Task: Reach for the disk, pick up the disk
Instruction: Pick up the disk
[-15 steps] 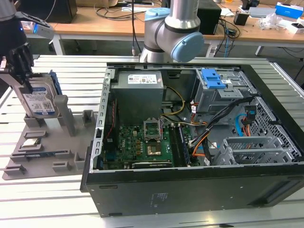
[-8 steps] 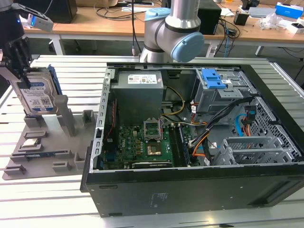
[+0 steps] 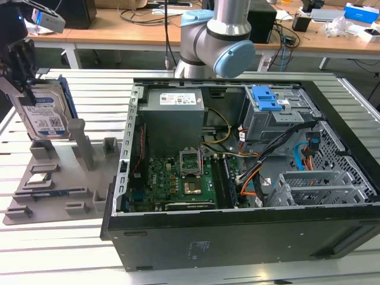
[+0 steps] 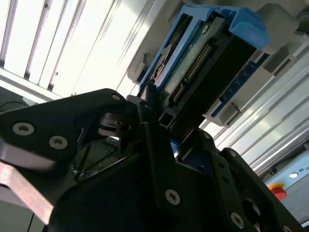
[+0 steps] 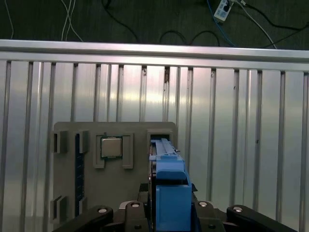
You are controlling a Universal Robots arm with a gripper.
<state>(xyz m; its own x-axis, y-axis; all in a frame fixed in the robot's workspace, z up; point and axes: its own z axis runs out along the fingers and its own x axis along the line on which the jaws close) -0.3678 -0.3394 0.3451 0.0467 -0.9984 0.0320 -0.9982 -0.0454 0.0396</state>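
Observation:
The disk [image 3: 47, 116] is a silver-grey hard drive with a white-and-blue label and a blue bracket. It stands on edge in a slot of the grey holder tray [image 3: 59, 190] at the exterior view's left. My gripper [image 3: 24, 83] comes down over its upper corner, a dark finger on each flat side. In the second wrist view the gripper [image 4: 166, 123] is shut on the end of the disk [image 4: 207, 63]. In the first wrist view the disk's blue bracket [image 5: 169, 179] sits in the gripper [image 5: 170, 212], and the lower part of the disk still rests in the tray [image 5: 67, 159].
An open computer case [image 3: 237, 237] lies on the slatted metal table [image 3: 59, 255], with a grey power supply [image 3: 175, 113] and a blue latch [image 3: 265, 98] inside. The arm's base [image 3: 219, 41] stands behind it. A processor chip [image 5: 111, 147] sits in the tray beside the disk.

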